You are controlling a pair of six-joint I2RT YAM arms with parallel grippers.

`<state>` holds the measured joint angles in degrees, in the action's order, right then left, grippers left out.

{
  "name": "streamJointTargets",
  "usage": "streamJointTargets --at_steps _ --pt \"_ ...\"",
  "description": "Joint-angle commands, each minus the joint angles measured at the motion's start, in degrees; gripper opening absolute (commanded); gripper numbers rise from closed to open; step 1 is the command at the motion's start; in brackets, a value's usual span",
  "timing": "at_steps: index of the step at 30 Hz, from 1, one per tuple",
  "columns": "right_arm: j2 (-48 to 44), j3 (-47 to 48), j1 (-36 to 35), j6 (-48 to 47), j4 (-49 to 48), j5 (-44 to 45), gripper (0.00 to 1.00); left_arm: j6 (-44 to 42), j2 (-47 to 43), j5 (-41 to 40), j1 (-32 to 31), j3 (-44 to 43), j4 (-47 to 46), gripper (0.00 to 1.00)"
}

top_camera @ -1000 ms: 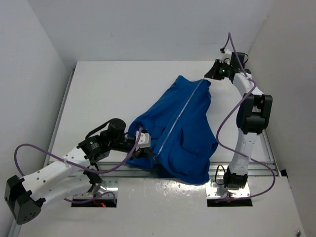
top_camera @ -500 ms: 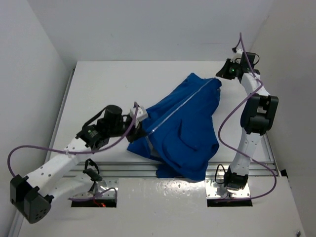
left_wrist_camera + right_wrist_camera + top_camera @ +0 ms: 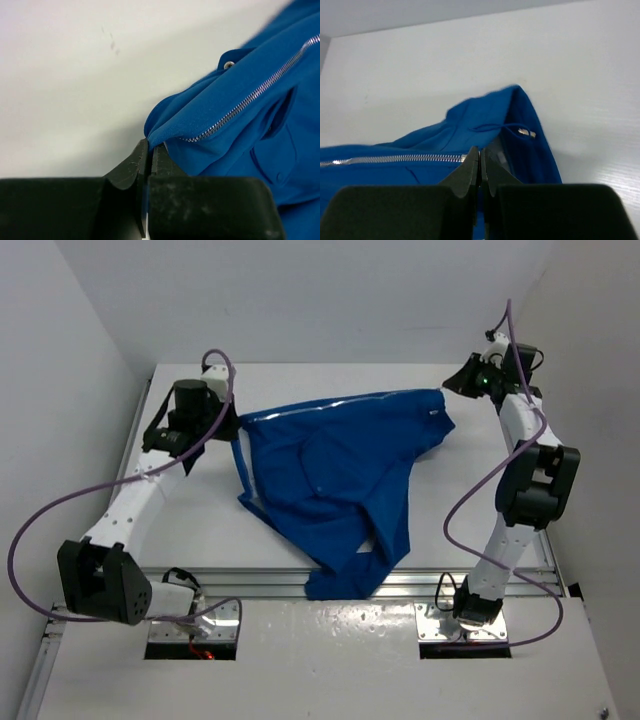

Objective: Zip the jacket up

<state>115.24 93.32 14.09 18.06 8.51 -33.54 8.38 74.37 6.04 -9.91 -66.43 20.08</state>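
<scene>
Near hem: a corner of the jacket spills over the rail at the near edge of the tabletop and hangs slack.
Jacket body: mid tabletop, spread left to right, sagging nearward from its taut far edge, one chest pocket up.
Left pincer: far left, jaws closed on the fabric at one end of the zip edge; likely the anchor.
Zipper: runs along the far edge between both pincers, pulled straight. Teeth look meshed in both wrist views; slider at the right pincer's tips.
Right pincer: far right, clamped on the slider's pull at the other zip end.
Why: opposing holds tension the zip line so the slider can run; probably late in the task.
</scene>
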Motion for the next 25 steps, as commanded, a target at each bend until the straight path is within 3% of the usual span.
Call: streamJointTargets --at_steps 1,3,4,5,6,7,9,10,15,19,25 --pt "-5.0 -0.6 0.9 1.3 -6.9 -2.5 0.02 -1.3 3.0 -2.8 3.1 -7.1 -5.3 0.00" --pt "-7.6 -2.1 1.0 2.1 -8.1 -3.8 0.05 -3.4 4.9 -4.3 3.1 -9.2 -6.0 0.00" --pt "-8.1 -2.8 1.1 2.2 -8.1 -5.0 0.09 -3.4 4.9 -4.3 3.8 -10.8 -6.5 0.07" --pt "-8.6 -3.2 1.1 2.2 -8.1 -5.6 0.18 -4.2 5.8 -2.5 4.6 -11.4 -6.5 0.19" --pt "-10.4 -3.3 1.2 2.4 -8.2 -6.2 0.46 -6.0 5.8 -1.0 4.6 -12.3 -6.5 0.29" --pt "-10.9 -4.0 1.4 2.7 -8.2 -7.4 0.56 -6.0 5.8 -0.3 4.6 -12.9 -5.8 0.55" --pt "-13.8 -4.9 1.6 3.1 -7.6 -8.4 0.78 -6.0 4.9 0.2 5.2 -12.9 -5.8 0.92" --pt "-15.6 -5.7 1.8 3.1 -7.0 -8.8 0.80 -5.2 4.2 -0.5 5.2 -12.9 -5.1 0.99" --pt "-22.5 -10.2 3.4 3.6 -4.0 -14.7 0.85 -2.5 0.6 -0.5 4.6 -11.9 2.1 0.99" --pt "-29.7 -13.5 4.9 -3.5 7.3 -16.6 0.90 0.3 -3.1 -2.3 5.2 -7.8 6.3 0.99" --pt "-41.7 -28.9 9.0 -13.4 14.7 -16.5 0.96 0.8 -9.5 -3.6 8.1 0.9 6.8 0.99"
